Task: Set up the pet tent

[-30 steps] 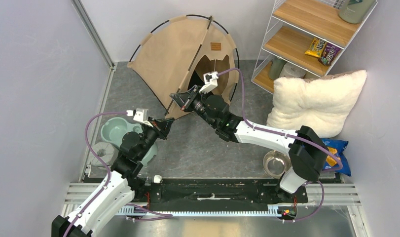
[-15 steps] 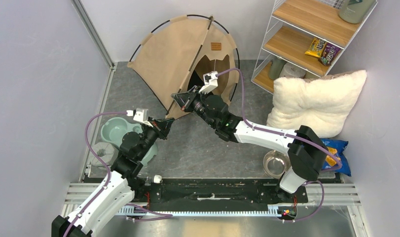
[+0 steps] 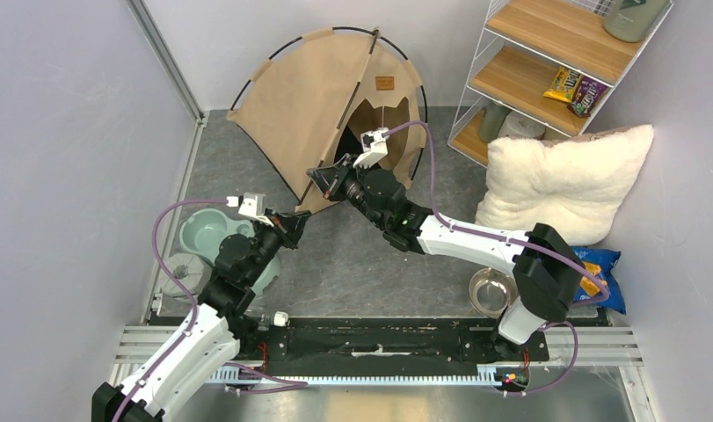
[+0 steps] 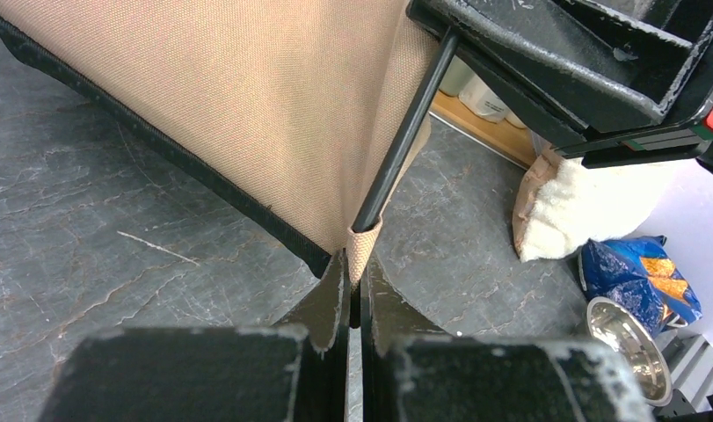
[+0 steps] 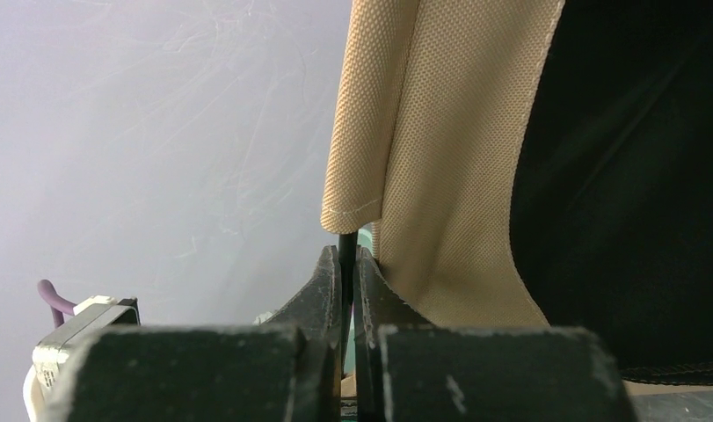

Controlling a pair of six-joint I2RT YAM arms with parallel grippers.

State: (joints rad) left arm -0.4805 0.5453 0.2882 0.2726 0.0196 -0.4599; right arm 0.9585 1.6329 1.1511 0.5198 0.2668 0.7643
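The tan pet tent [image 3: 309, 97] stands at the back of the floor, its arched doorway facing me and black poles crossing over it. My left gripper [image 3: 297, 218] [image 4: 354, 265] is shut on the tan fabric pocket [image 4: 364, 244] at the tent's near corner, where a black pole [image 4: 403, 141] ends. My right gripper [image 3: 323, 175] [image 5: 346, 257] is shut on that same pole [image 5: 345, 244] a little higher up, just below the edge of the tent fabric [image 5: 440, 158]. In the left wrist view the right gripper [image 4: 546, 48] shows at the top right, clamped on the pole.
A fluffy white pillow [image 3: 563, 180] leans at the right, in front of a wire shelf [image 3: 555, 61] holding snack packs. A green pet bowl [image 3: 214, 237] sits under my left arm. Near the right arm's base are a steel bowl [image 3: 491, 290] and a blue bag [image 3: 603, 277].
My right gripper has shifted slightly down, toward the pole's lower end. The left arm has not moved.
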